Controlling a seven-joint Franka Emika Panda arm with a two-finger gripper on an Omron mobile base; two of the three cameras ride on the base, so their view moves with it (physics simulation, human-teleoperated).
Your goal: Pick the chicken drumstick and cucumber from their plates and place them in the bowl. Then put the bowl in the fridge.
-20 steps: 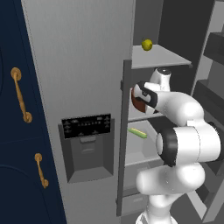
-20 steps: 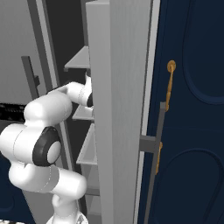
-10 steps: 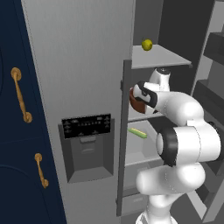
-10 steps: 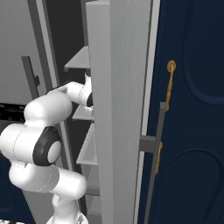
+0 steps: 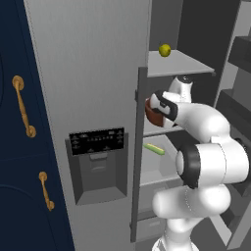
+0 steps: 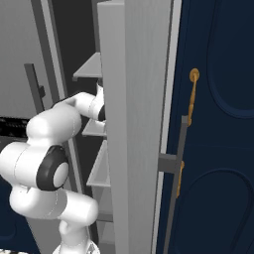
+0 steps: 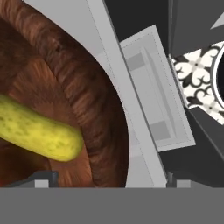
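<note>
Inside the open fridge (image 5: 98, 73), the brown bowl (image 5: 153, 113) sits on a white middle shelf (image 5: 157, 131), seen in the left base view just behind the edge of the grey door, with the white arm reaching in over it. The gripper (image 7: 109, 179) hangs straight above the bowl's rim (image 7: 94, 113); in the hand view its two dark fingertips (image 7: 41, 177) stand far apart at the bottom of the picture, one over the inside of the bowl and the other out over the white shelf, so the jaws are spread wide with the rim between them and no pad visibly pressing on the wood. The cucumber (image 7: 37, 131) lies inside the bowl, yellow-green and speckled, its rounded end pointing toward the rim. The chicken drumstick cannot be made out from this angle. On the shelf above, a small round yellow fruit (image 5: 164, 50) rests near the back, and on the shelf below a long pale-green stick (image 5: 154, 148) lies flat. The door carries a dark dispenser panel (image 5: 97, 142), and to its left stand navy cabinets (image 5: 19, 147) with brass handles (image 5: 22, 105). In the right base view the arm's forearm (image 6: 82, 106) goes in behind the edge of the open fridge door, hiding the hand and bowl there, with another navy cabinet door (image 6: 218, 124) on the right.
</note>
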